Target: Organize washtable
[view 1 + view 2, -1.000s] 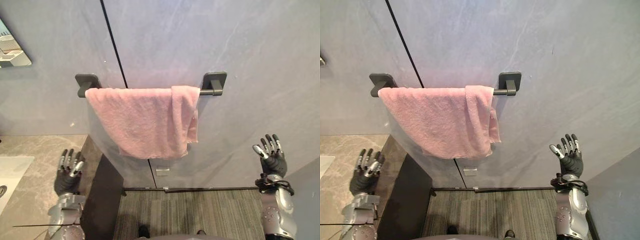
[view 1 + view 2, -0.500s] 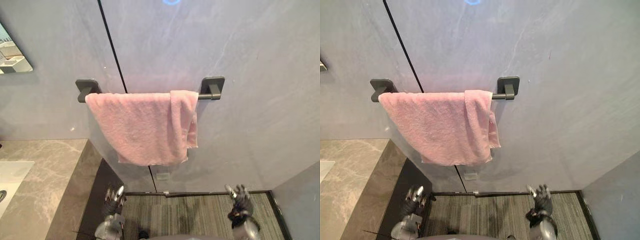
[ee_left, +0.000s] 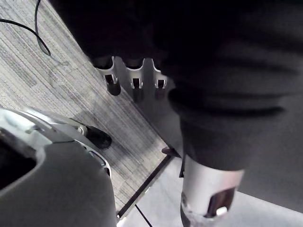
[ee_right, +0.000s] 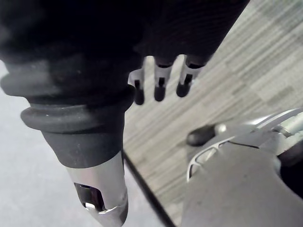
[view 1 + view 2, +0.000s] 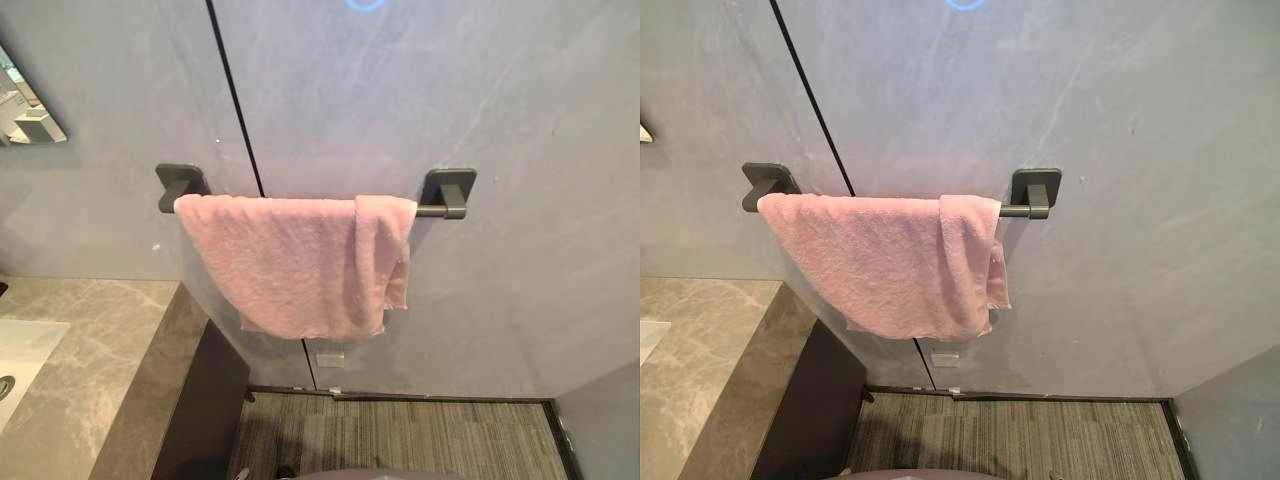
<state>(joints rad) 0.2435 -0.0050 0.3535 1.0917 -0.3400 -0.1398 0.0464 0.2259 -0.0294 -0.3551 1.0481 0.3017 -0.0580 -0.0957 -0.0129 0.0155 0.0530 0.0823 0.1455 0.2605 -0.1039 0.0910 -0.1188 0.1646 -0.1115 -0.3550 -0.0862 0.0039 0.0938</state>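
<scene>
One grey wall [image 5: 420,90] faces me, with the stone counter [image 5: 90,350] low at its left. On the wall a pink towel [image 5: 290,260] hangs over the dark bar [image 5: 432,211], bunched at its right end. This part looks done, I think; the rest of the counter I cannot judge. The left robot hand [image 3: 136,78] and the right robot hand [image 4: 160,82] hang above the floor [image 5: 420,440], fingers loosely spread, holding nothing.

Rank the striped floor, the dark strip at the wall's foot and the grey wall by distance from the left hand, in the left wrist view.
1. striped floor, below the left hand.
2. dark strip, ahead where the floor ends.
3. grey wall, just behind the strip; nearly tied.
</scene>
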